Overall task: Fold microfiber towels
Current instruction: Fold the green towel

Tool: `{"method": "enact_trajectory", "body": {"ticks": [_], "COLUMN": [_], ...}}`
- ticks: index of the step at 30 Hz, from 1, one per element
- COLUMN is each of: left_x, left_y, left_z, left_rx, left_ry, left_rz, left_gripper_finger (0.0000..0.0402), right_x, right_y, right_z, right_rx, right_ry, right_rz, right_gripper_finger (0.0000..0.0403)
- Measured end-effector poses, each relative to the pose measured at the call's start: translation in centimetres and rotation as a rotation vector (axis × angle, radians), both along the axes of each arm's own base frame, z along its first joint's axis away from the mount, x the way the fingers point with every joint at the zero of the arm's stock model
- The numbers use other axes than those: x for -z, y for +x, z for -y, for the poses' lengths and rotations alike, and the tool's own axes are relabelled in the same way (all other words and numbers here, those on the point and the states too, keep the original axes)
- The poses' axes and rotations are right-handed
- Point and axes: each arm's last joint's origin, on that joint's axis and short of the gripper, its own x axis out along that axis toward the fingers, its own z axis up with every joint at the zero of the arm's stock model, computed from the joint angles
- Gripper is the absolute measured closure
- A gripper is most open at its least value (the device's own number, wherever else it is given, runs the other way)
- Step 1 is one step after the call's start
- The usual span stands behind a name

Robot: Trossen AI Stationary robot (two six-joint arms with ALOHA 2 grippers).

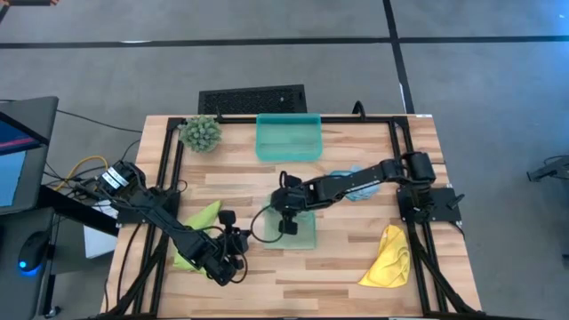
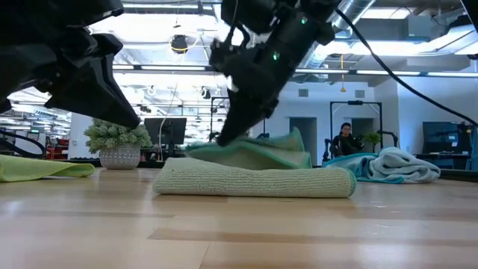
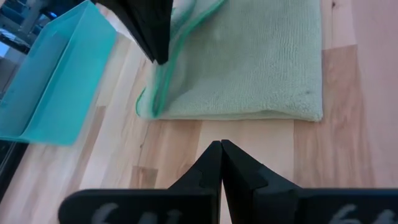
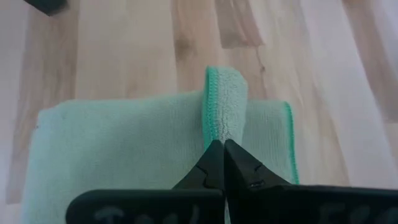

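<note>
The right tool [image 1: 286,212] is clenched on a pinched edge of the pale sage green towel [image 1: 300,229], which lies near the middle of the worktop [image 1: 356,267]. In the right wrist view the stitched hem rises as a narrow ridge straight into the closed fingertips, so the grip holds only the upper layer. This appears intended to carry that layer across the rest of the cloth and form a fold. In the low view the lower layer lies flat while the gripped layer stands lifted above it.

The left tool [image 1: 233,258] is fully clenched on nothing and waits just beside the towel's near edge, clear of the fold path.

The lime green towel [image 1: 197,233], light blue towel [image 1: 351,182] and yellow towel [image 1: 389,258] lie crumpled and unfolded around the worktop.
</note>
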Motion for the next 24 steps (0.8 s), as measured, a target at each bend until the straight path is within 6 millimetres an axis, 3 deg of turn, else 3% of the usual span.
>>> {"method": "enact_trajectory", "body": {"ticks": [6, 15, 24], "left_x": [0.0, 0.0, 0.0], "left_y": [0.0, 0.1, 0.1], "left_z": [0.0, 0.0, 0.1], "left_rx": [0.002, 0.002, 0.002], "left_ry": [0.0, -0.004, -0.007], "left_rz": [0.002, 0.006, 0.008], "left_gripper_finger": [0.0401, 0.0401, 0.0401], "right_x": [-0.5, 0.5, -0.4], "right_y": [-0.1, -0.7, -1.1], "right_z": [-0.3, 0.1, 0.5], "right_rx": [0.034, 0.086, 0.136], "right_ry": [-0.038, -0.014, -0.108], "right_rz": [0.022, -0.073, -0.06], "right_gripper_finger": [0.0389, 0.0379, 0.0326]}}
